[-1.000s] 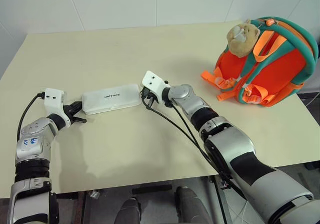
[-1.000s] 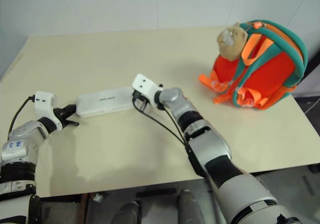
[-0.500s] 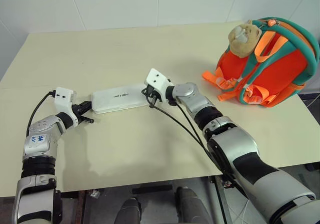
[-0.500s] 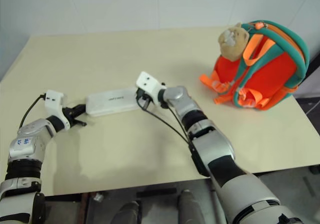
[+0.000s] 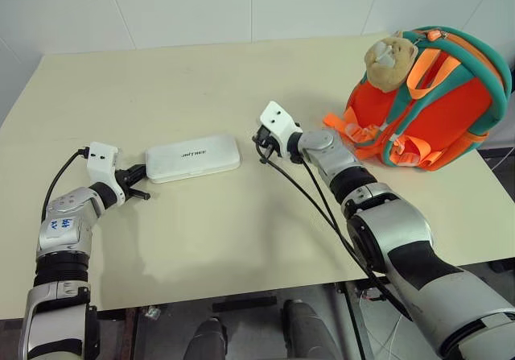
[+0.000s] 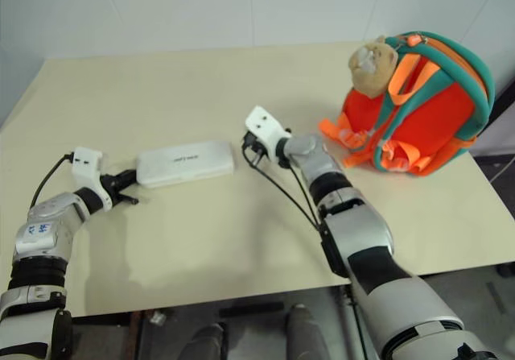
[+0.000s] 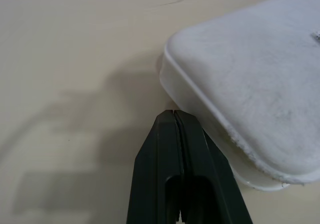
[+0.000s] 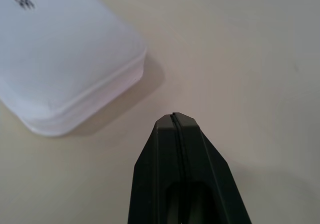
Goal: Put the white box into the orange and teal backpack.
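While both grippers, left [image 5: 138, 184] and right [image 5: 261, 144], sit clenched and empty, the white box [image 5: 192, 157] looks stiff, smooth, likely slippery; best squeezed across its narrow width.

Both eye views look forward and down from above the near edge of the desk [image 5: 241, 62], sharing the whole top. Each wrist view looks close along its end effector at one end of the white box [image 5: 193, 157].
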